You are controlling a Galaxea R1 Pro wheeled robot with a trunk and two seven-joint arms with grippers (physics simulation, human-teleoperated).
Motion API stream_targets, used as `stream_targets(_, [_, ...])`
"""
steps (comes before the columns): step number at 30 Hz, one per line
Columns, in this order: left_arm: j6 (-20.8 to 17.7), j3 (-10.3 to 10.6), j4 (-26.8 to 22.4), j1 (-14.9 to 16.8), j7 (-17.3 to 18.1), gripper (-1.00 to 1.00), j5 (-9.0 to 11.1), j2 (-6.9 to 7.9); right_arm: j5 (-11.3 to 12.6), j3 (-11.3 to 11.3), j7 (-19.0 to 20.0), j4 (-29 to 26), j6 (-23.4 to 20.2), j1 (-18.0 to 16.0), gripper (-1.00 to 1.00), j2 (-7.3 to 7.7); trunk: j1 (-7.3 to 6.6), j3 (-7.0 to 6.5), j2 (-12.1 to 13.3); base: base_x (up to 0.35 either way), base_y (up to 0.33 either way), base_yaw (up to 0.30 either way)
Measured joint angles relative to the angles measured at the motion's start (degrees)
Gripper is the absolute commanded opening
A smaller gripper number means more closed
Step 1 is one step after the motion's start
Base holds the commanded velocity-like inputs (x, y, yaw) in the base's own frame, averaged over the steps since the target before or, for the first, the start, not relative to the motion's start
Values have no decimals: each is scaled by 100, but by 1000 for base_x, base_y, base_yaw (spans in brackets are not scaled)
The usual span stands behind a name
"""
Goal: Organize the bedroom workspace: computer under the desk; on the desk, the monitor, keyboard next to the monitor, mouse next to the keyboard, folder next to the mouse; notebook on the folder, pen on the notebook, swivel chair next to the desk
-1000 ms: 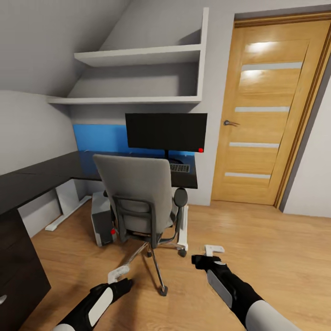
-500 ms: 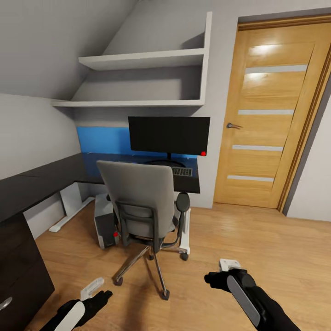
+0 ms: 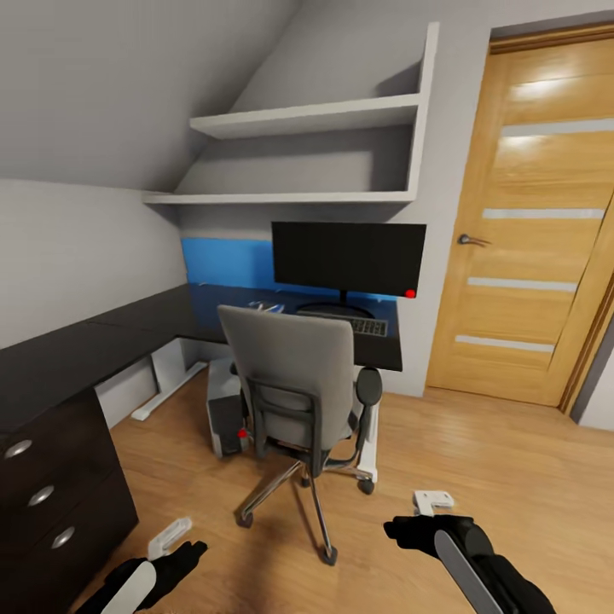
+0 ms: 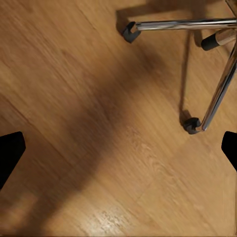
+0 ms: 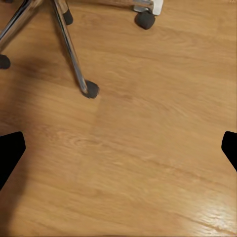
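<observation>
We are facing the swivel chair (image 3: 294, 375), its back toward us, hiding any folder on its seat. The chair is standing near the surface (image 3: 128, 333), where the monitor (image 3: 348, 256) and keyboard (image 3: 345, 321) are sitting at the far end; the computer (image 3: 228, 414) is standing beneath. Our left tool (image 3: 175, 546) and right tool (image 3: 422, 520) are hanging low with fingers spread wide, holding nothing. Open wood floor (image 3: 495, 460) is lying to the right, giving us room to go round the chair.
</observation>
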State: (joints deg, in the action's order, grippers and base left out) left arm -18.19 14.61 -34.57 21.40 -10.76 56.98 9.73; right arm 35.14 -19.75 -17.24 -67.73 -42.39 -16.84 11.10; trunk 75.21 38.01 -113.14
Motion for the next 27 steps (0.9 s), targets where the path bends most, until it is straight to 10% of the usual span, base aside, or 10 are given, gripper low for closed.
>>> stream_targets(27, [26,13,8,-83,15,100,-36,-4,84,505,16,38,12,352,100,166,-67,-54,122,112,0,69])
